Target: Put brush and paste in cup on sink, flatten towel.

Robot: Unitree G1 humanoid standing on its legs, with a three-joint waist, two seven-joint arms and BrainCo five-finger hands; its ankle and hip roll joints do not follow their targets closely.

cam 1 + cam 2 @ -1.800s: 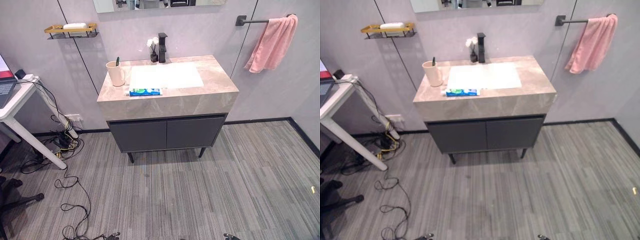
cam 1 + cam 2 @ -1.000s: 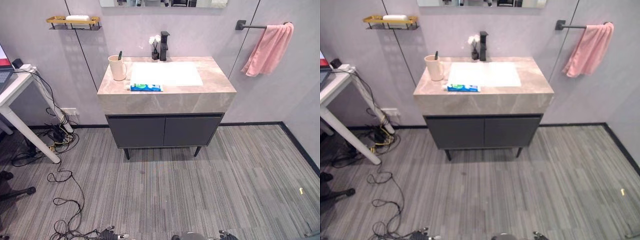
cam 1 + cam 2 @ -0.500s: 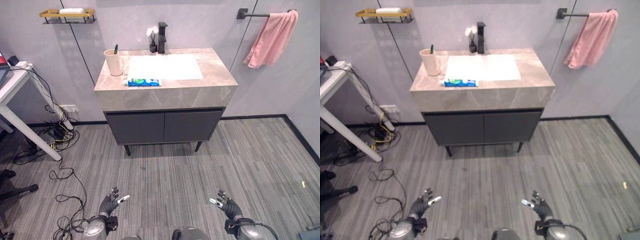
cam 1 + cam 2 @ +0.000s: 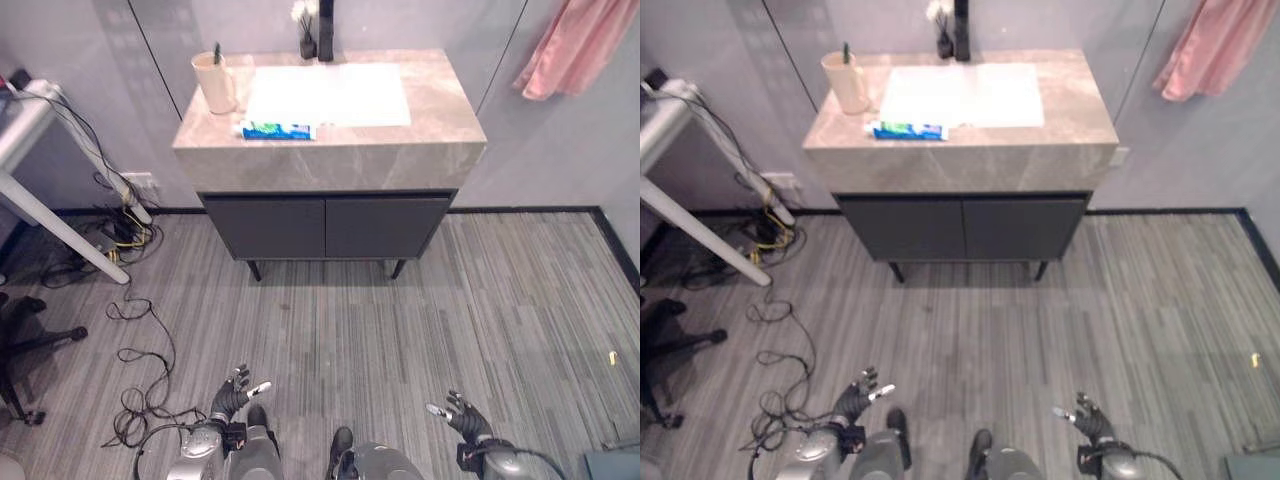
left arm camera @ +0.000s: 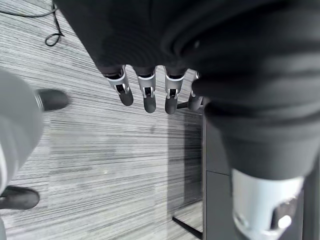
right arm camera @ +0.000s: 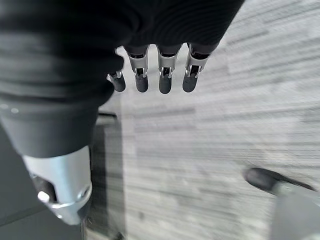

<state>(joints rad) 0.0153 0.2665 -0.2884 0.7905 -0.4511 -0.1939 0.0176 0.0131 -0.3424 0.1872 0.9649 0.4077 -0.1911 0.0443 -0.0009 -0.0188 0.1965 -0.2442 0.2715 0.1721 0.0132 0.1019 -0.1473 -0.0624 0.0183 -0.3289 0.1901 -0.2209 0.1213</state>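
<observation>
Fingers (image 5: 145, 95) of the robot's left hand (image 4: 232, 394) hang straight and slightly apart over bare striped floor (image 4: 400, 330), holding nothing; the right hand (image 4: 462, 417) mirrors it low on the other side, its fingers (image 6: 161, 80) likewise straight, apart and empty. Straight ahead of both hands, and well apart from them, stands the sink cabinet (image 4: 325, 225) with its stone-topped desk (image 4: 440, 120). On that top, forward and slightly to the right of the left hand's fingers, the toothpaste tube (image 4: 276, 130) lies flat near the front edge, its long axis running side to side, parallel with the edge. Just beyond it and further left stands the cream cup (image 4: 215, 82), upright, with the dark brush (image 4: 216, 52) already poking from its mouth. The pink towel (image 4: 587, 40) hangs bunched on the wall far ahead to the right, closer to the right hand's side. By this reading the left hand is the nearer one to paste and cup, though neither can reach until the robot closes the gap to the cabinet.
</observation>
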